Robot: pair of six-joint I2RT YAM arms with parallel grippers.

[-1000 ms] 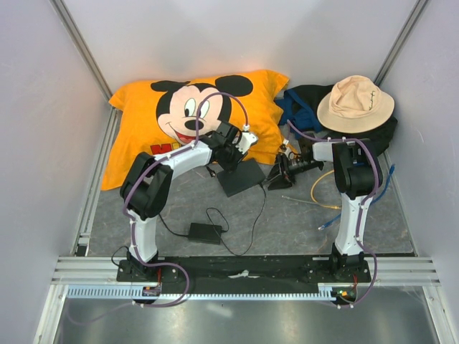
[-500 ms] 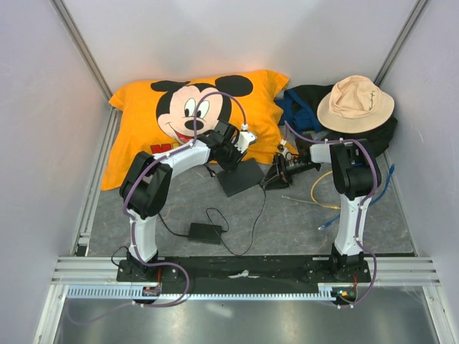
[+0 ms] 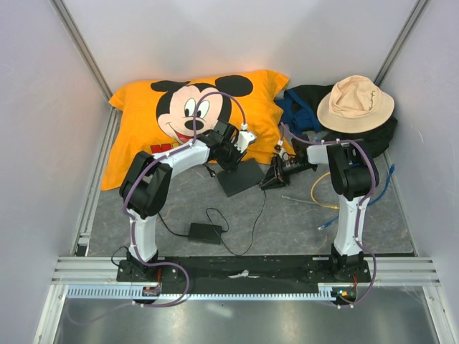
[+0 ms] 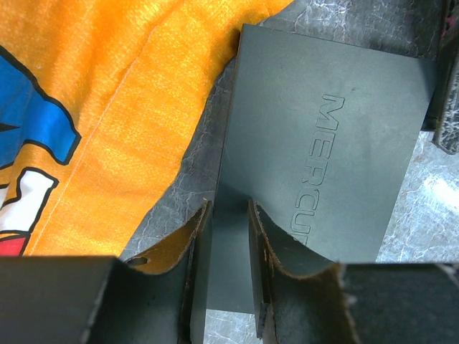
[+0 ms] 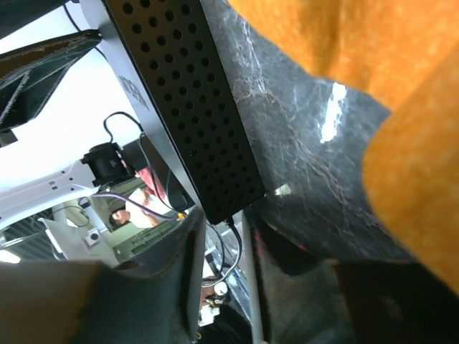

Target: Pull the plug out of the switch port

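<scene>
**Robot body, overhead and wrist views.** Left arm (image 3: pixel 179 159) and right arm (image 3: pixel 349 222) are alike: white links, black joint housings, and a purple cable (image 3: pixel 215 92) looped along each. Both are bolted to one black base plate (image 3: pixel 244 266). Left tool (image 4: pixel 229 208) and right tool (image 5: pixel 226 229) have dark fingers (image 4: pixel 179 258).
</scene>
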